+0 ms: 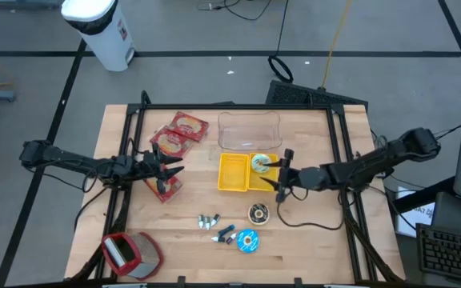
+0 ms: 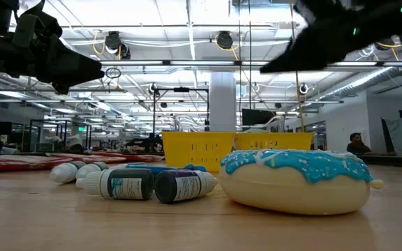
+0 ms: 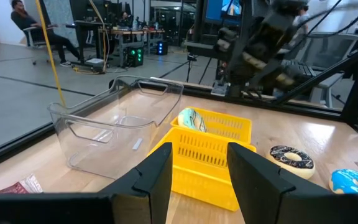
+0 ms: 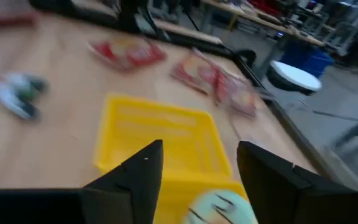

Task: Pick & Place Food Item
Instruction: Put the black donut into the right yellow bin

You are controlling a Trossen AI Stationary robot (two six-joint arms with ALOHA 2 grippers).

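Note:
A yellow two-compartment basket (image 1: 234, 173) stands mid-table. A pale green iced donut (image 1: 260, 162) lies in its right compartment and leans on the basket wall (image 3: 191, 119). My right gripper (image 1: 279, 174) hovers open just right of the basket, above that donut (image 4: 224, 208), with nothing between its fingers. My left gripper (image 1: 169, 166) waits open at the left, level above a red packet (image 1: 165, 186), facing the basket (image 3: 207, 158).
A clear plastic tub (image 1: 249, 132) stands behind the basket. Two more red packets (image 1: 180, 133) lie at the far left. Toward the near edge are a chocolate donut (image 1: 258, 213), a blue iced donut (image 1: 247, 240), small bottles (image 1: 214, 226) and a red-and-grey object (image 1: 130, 253).

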